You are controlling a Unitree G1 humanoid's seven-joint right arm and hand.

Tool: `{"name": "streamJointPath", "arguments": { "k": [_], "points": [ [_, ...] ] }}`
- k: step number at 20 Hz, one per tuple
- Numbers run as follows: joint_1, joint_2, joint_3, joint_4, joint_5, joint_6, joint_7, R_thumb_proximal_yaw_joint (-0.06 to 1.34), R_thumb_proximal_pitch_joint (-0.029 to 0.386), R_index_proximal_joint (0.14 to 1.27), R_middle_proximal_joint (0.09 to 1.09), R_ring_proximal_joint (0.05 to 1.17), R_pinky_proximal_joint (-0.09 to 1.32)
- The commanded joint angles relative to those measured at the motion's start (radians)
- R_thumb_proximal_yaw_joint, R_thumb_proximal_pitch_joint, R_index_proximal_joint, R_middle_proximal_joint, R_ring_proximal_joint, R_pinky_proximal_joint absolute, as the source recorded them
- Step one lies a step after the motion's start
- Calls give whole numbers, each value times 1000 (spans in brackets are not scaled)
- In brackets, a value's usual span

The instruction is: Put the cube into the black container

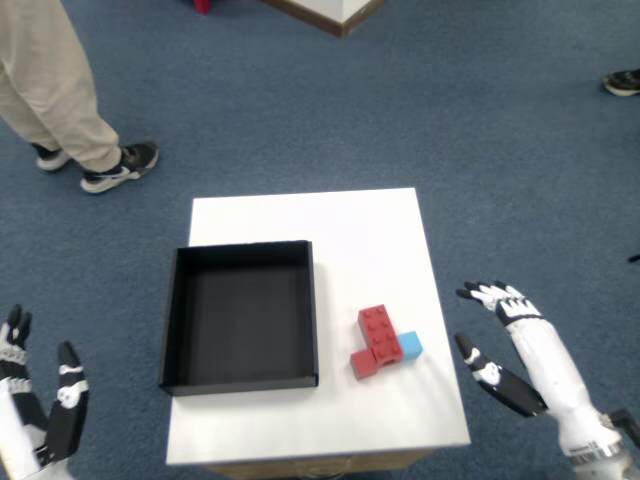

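A red studded brick (376,339) lies on the white table (340,225), right of the black container (241,315). A small light-blue cube (408,347) touches the brick's right side. The container is a shallow square tray with nothing inside it. My right hand (515,345) hovers off the table's right edge, a little right of the cube, fingers spread and holding nothing. The left hand (40,410) hangs low at the bottom left, off the table.
A person's legs and dark shoes (118,168) stand on the blue carpet at the upper left. Another shoe (622,84) shows at the right edge. A wooden furniture corner (335,12) sits at the top.
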Motion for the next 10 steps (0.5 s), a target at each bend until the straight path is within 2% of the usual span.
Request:
{"name": "streamJointPath", "arguments": {
  "k": [1, 5, 8, 10],
  "points": [
    [-26, -50, 109, 48, -1, 42, -181, 53, 116, 346, 236, 226, 73],
    [-22, -76, 346, 45, -107, 233, -473, 93, 79, 344, 233, 222, 85],
    [-24, -83, 474, 39, -173, 350, -665, 111, 62, 343, 232, 221, 90],
    [-26, -90, 545, 33, -215, 423, -776, 169, 22, 340, 232, 221, 89]
  ]
}}
